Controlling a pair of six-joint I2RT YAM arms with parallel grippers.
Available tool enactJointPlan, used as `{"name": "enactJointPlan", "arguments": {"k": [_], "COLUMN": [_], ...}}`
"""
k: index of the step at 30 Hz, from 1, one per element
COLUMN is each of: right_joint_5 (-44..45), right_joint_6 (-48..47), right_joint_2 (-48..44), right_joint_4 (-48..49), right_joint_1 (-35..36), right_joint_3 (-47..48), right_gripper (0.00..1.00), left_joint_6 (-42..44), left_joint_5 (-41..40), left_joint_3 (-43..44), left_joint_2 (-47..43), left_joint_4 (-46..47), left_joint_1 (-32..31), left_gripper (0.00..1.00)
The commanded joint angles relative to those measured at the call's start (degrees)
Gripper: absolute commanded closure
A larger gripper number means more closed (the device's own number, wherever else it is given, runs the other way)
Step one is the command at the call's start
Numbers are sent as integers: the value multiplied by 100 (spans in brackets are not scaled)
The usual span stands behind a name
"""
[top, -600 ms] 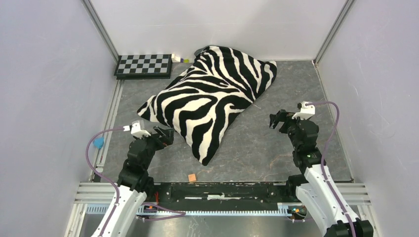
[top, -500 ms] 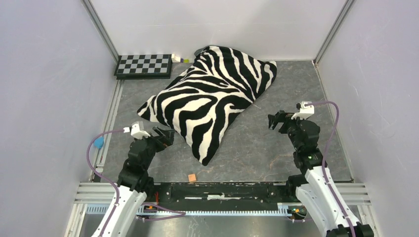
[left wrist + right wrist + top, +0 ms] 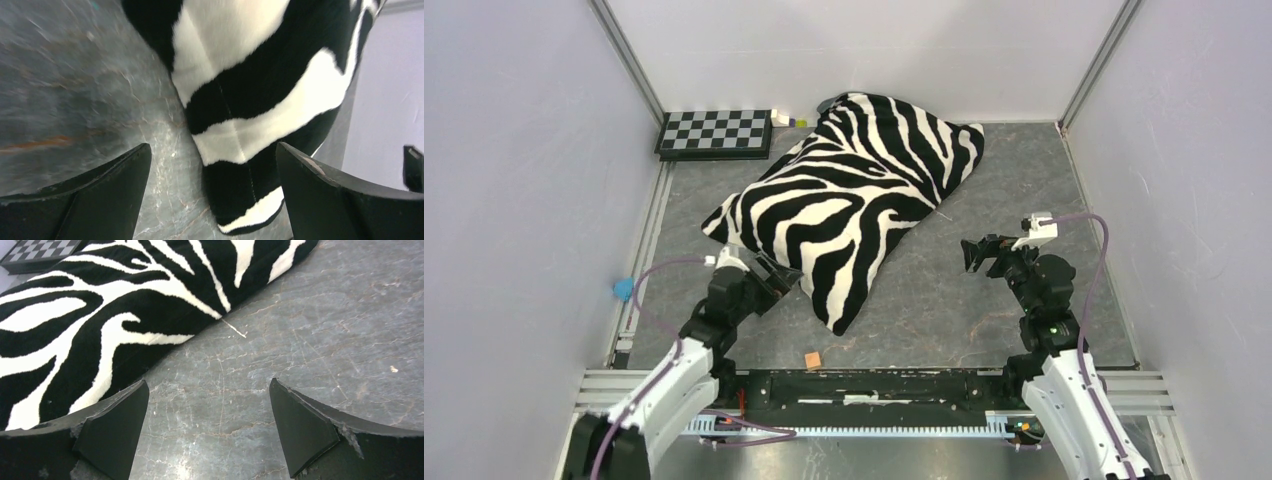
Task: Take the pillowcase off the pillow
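Both claws are hanging released; the pillowcase corner is lying just ahead of my left claw, its edge beside my right claw. I'm judging nothing removed yet.

So the pillowcase lies diagonally in the middle of the surface, checkerboard behind it on the left. The left hand sits just beside its near-left edge, the right hand is apart on its right, and a small block lies in front.
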Motion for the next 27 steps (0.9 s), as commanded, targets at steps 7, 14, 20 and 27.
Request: {"name": "enactJointPlan", "arguments": {"k": [7, 14, 20, 27], "right_joint_5": [-901, -1457, -1998, -2051], "right_joint_6": [321, 707, 919, 1189], "right_joint_2": [419, 902, 1598, 2117], "right_joint_4": [525, 1259, 1771, 2119], "right_joint_1": [-10, 1, 19, 56], "right_joint_3": [-257, -421, -534, -675], "right_gripper": [2, 2, 2, 2], "left_joint_6": [-453, -497, -354, -54], "left_joint_5": [-583, -335, 30, -37], "left_joint_3": [635, 785, 881, 945], "left_joint_2": [1948, 2821, 3167, 2209], "left_joint_4": [2022, 2813, 3442, 2923], "left_joint_1": [-1248, -1251, -1256, -1256], "left_gripper": [0, 0, 55, 98]}}
